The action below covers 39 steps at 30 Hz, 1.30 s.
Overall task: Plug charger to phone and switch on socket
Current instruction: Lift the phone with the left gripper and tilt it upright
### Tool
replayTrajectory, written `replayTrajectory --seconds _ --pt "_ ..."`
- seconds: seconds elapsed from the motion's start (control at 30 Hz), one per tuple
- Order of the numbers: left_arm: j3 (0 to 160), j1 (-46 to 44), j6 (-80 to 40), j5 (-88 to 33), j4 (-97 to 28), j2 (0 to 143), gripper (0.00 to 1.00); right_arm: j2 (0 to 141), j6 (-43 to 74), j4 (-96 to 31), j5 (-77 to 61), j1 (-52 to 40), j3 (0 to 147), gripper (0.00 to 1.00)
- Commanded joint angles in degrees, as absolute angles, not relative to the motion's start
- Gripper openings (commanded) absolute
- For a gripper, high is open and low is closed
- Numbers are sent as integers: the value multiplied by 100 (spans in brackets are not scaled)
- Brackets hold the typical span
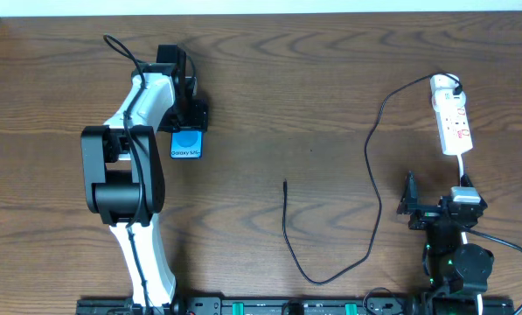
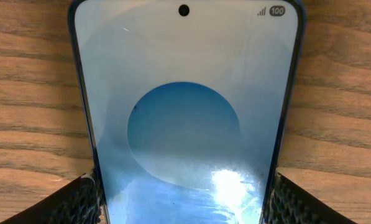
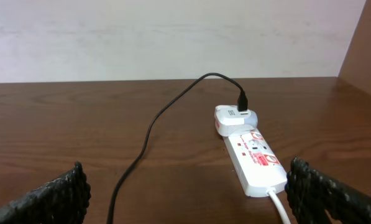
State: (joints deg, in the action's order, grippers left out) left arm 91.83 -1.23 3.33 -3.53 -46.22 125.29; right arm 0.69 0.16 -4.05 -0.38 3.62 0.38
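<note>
Left gripper (image 1: 188, 127), reaching toward twelve o'clock, is pinching the glossy phone (image 2: 185, 93) between ribbed pads (image 2: 79, 202); right gripper (image 3: 185, 196) is gaping wide, facing the oblong white socket (image 3: 253, 158).

on the phone (image 2: 185, 93) between the left pincer's (image 2: 185, 202) fingers, a pill at the screen's far right corner reads "100" – seen from overhead, its white strip reads "galaxy s25+" – while the red marks on the socket (image 3: 253, 155) ahead of the right pincer (image 3: 185, 193) stay unreadable.
</note>
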Motion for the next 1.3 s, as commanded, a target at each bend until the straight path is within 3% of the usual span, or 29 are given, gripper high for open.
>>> replayTrajectory --seconds 0.0,0.27,1.27 --pt "9021 -106 408 -213 -4659 12637 27 32 -47 -432 -14 329 32 99" --pt "9024 -104 408 -213 -4654 12634 8 32 -47 -432 -14 329 32 99" --pt "9203 -106 381 -670 -4705 11321 8 32 -47 -432 -14 329 32 99"
